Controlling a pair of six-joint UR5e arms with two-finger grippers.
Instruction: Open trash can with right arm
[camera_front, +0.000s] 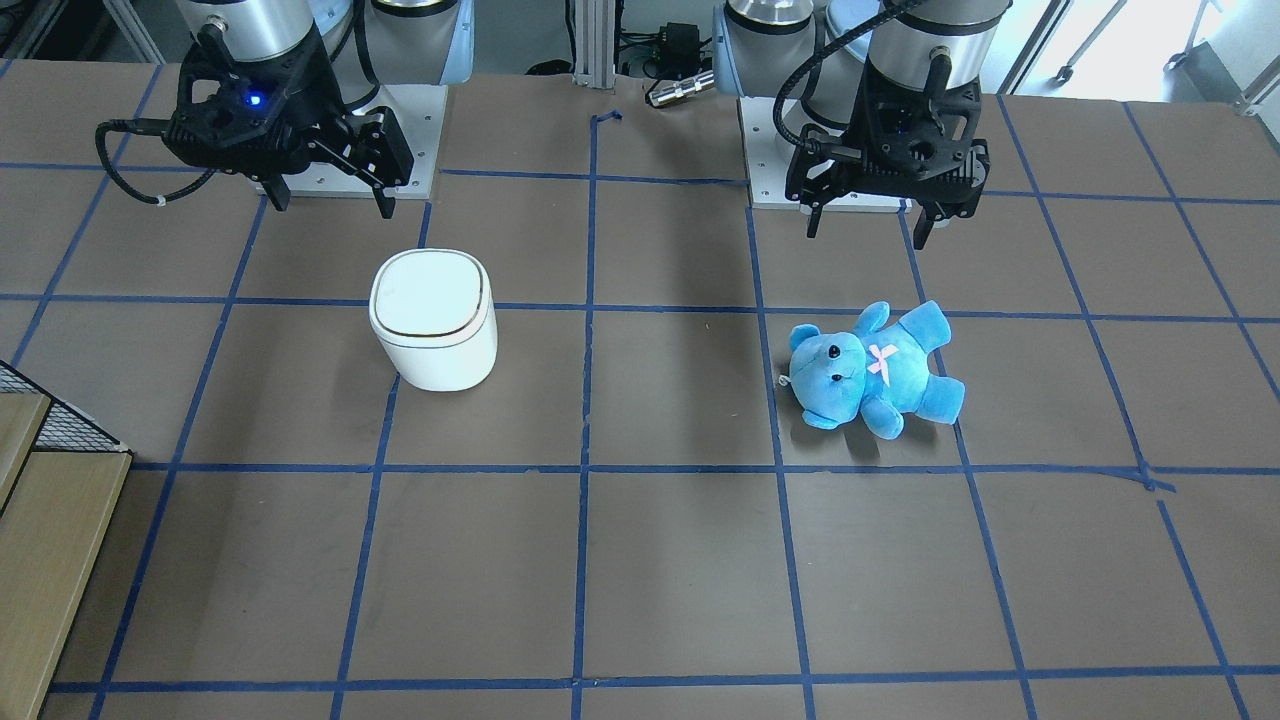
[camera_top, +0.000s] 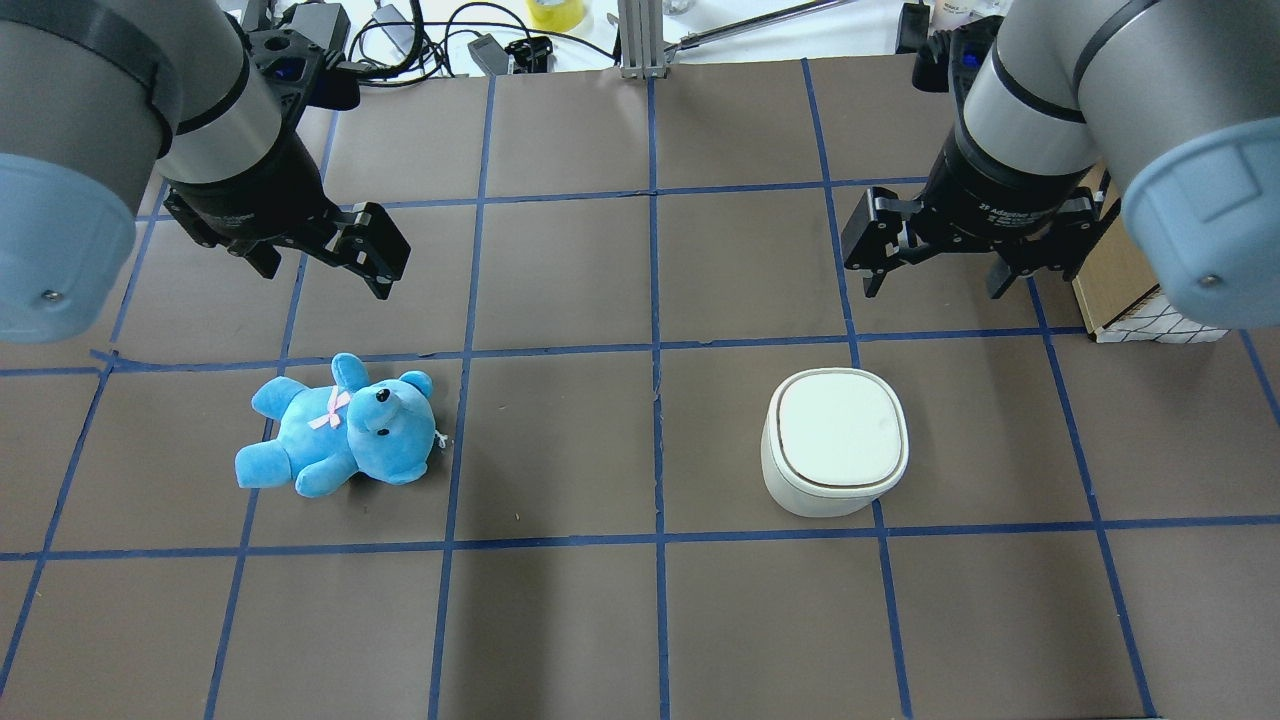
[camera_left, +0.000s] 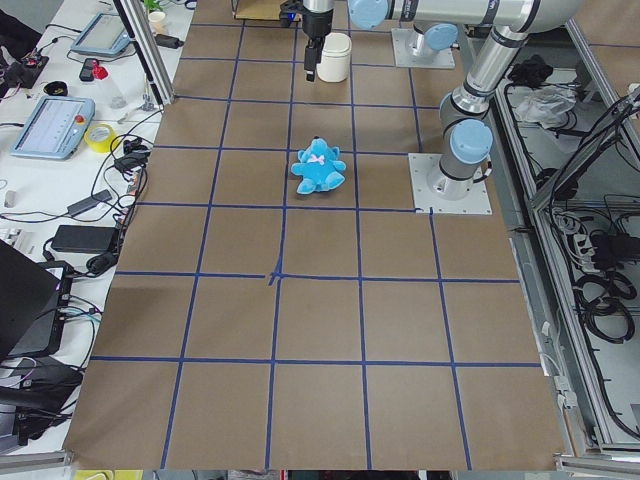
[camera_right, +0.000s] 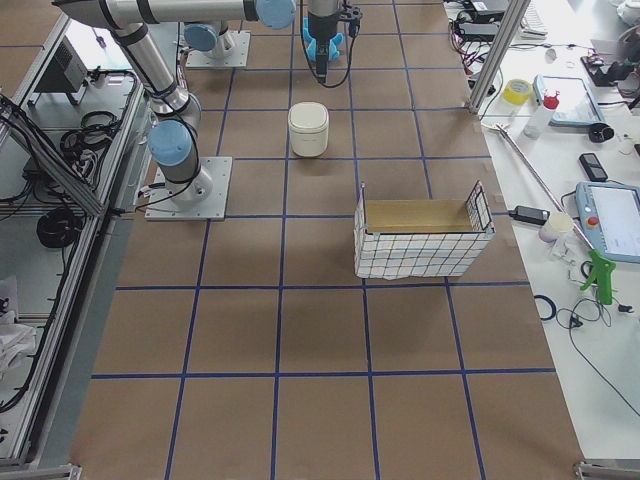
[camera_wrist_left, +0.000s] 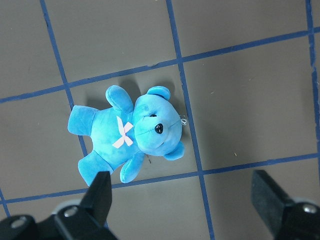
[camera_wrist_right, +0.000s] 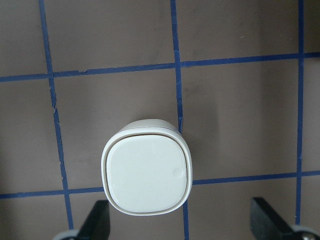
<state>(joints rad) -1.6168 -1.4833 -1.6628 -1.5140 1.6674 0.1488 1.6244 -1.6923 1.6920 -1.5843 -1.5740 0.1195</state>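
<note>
While right claw (camera_front: 332, 204) hangs spread, left claw (camera_front: 867, 232) likewise, trash can (camera_front: 433, 320) shut, inside hidden.

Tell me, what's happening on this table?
Nothing is being handled yet. Two robot arms hang over the table, both open and empty. The right end effector hovers by a white bin, which is shut. The left end effector hovers by a blue teddy lying on its back.

Blue teddy bear (camera_top: 340, 440) lies face up on the brown table (camera_top: 650, 620), pink bow on its chest, one leg across a blue tape line. Wire-mesh basket (camera_right: 420, 255) stands on the same table, well apart from the bear.
</note>
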